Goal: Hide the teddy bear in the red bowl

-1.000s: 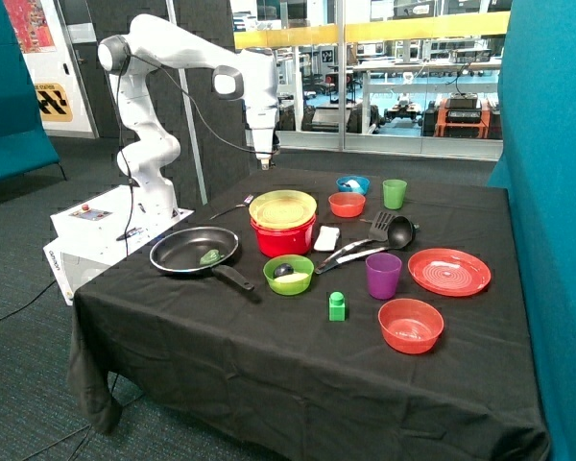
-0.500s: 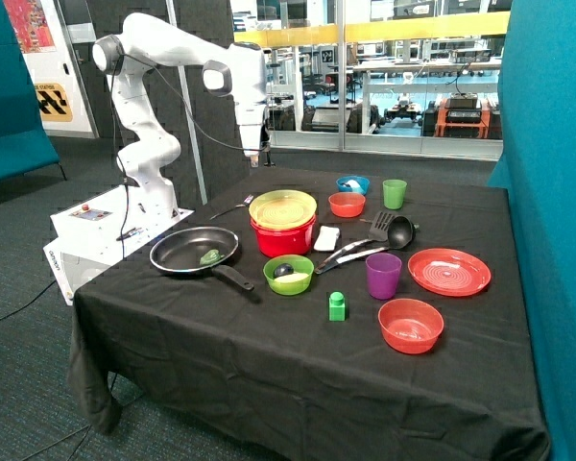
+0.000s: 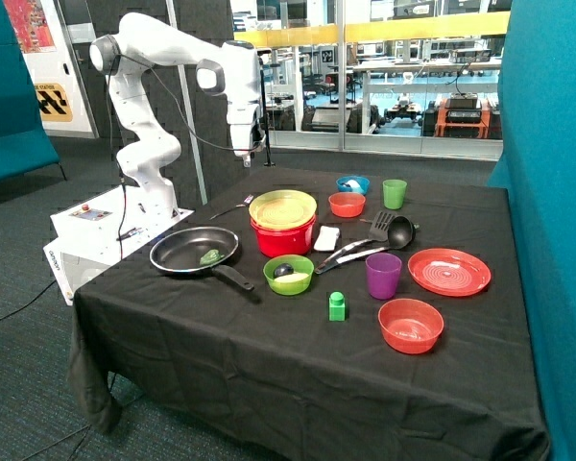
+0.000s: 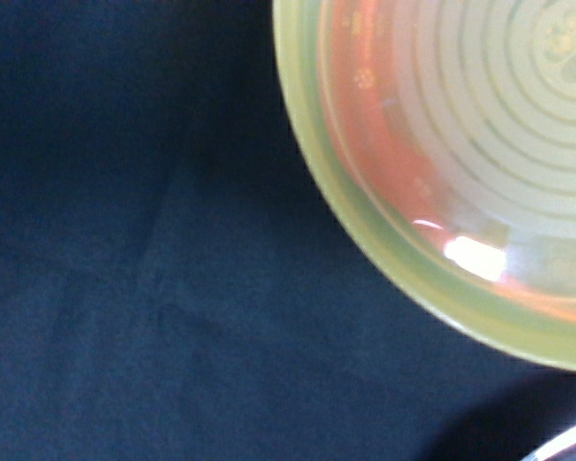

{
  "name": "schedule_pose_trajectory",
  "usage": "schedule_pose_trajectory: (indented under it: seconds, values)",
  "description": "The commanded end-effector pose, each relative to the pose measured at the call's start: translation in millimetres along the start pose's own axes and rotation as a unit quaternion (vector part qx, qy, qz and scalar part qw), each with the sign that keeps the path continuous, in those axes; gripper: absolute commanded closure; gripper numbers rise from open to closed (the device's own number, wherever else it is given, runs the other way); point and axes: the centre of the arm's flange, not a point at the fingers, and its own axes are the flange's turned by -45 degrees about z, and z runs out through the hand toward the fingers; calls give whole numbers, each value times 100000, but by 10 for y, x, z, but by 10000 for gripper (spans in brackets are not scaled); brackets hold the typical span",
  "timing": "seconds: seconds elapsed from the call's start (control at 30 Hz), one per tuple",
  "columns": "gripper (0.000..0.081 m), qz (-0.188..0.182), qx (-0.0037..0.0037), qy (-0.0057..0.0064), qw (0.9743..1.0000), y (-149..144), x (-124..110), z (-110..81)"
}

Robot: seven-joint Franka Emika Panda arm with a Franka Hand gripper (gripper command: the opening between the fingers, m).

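No writing on the desk things can be read. Your red bowl (image 3: 283, 236) is deep, straight-sided glossy plastic, standing upright on the black cloth of the desk (image 3: 221, 336). A yellow-green plate (image 3: 282, 207) with ring grooves covers its mouth like a lid; in the wrist view, red shows through the plate (image 4: 461, 144). The teddy bear is nowhere visible, so its heading cannot be told. The hand (image 3: 247, 158) hangs in the air behind the red bowl, well apart from it, carrying nothing visible; how far it is open cannot be told.
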Motion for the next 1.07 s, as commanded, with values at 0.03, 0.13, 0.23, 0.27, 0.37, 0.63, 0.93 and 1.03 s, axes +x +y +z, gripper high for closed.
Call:
schedule_pose_trajectory:
  seconds: [0.03, 0.13, 0.23, 0.27, 0.37, 0.63, 0.93, 1.03]
  values:
    - [397, 2605, -136, 86, 99966, -110, -24, 76]
    - [309, 2778, -136, 86, 99961, -114, -54, 105]
    - [298, 3402, -136, 87, 99942, -94, -68, 130]
    - [304, 4364, -135, 88, 99905, -74, -67, 144]
    - [294, 4726, -134, 89, 99888, -28, -63, 162]
    - [282, 4343, -135, 88, 99906, 20, -32, 215]
    - [294, 3077, -136, 86, 99953, -26, -27, 288]
    - [279, 3306, -136, 87, 99945, -38, -24, 309]
